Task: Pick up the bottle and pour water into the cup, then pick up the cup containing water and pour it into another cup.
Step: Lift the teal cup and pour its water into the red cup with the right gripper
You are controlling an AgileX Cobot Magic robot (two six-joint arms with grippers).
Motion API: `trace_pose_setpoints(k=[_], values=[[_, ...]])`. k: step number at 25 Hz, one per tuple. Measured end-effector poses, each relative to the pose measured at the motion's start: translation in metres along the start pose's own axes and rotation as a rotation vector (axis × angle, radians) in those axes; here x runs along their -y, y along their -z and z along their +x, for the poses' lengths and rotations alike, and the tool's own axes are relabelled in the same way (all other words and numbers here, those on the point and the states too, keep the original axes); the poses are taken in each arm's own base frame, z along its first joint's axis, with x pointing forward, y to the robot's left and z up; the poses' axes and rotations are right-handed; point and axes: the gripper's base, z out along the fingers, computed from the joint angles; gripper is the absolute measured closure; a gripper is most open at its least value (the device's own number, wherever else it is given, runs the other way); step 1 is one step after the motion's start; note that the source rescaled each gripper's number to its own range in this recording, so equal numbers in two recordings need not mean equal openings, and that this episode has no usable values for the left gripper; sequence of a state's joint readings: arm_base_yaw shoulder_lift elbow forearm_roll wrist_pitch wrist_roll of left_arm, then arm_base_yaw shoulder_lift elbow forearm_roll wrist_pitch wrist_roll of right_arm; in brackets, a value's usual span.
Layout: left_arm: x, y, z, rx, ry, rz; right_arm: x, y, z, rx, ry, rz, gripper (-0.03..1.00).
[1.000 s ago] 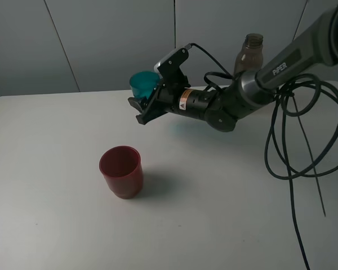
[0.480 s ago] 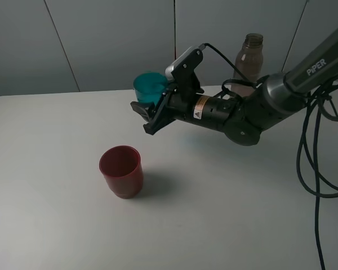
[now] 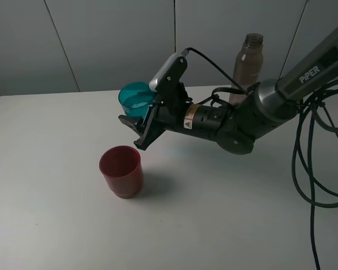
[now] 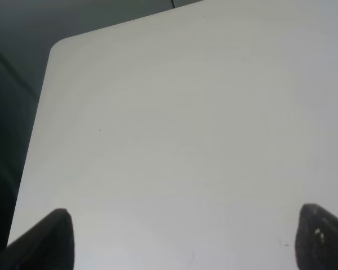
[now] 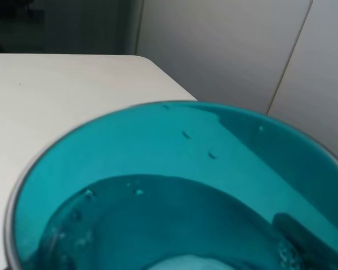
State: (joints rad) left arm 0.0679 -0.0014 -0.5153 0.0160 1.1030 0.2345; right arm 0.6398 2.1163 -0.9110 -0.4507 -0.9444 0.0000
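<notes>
Item, as I logged it: right gripper (image 3: pixel 136 130) clamped on teal cup (image 3: pixel 134 100), aloft, mouth tipped toward 7 o'clock, where red cup (image 3: pixel 121 170) stood just below; left gripper (image 4: pixel 188 239) wide, holding nothing.

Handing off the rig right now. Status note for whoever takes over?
Right gripper: shut on teal cup, held off the table, tipped toward red cup, water inside.
Left gripper: open, empty, over the table.
Bottle: upright at the back of the table.
Done: water is in the teal cup.
Left: pour it into the red cup; no stream visible yet.
</notes>
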Motion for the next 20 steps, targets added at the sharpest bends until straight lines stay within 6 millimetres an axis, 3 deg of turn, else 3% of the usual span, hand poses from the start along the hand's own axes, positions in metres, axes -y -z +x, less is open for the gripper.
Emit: trace_pose_setpoints(k=[20], values=[[0.0000, 0.0000, 0.0000, 0.000, 0.003, 0.000, -0.0075, -0.0007, -0.0007, 0.005, 0.153, -0.058, 0.93]])
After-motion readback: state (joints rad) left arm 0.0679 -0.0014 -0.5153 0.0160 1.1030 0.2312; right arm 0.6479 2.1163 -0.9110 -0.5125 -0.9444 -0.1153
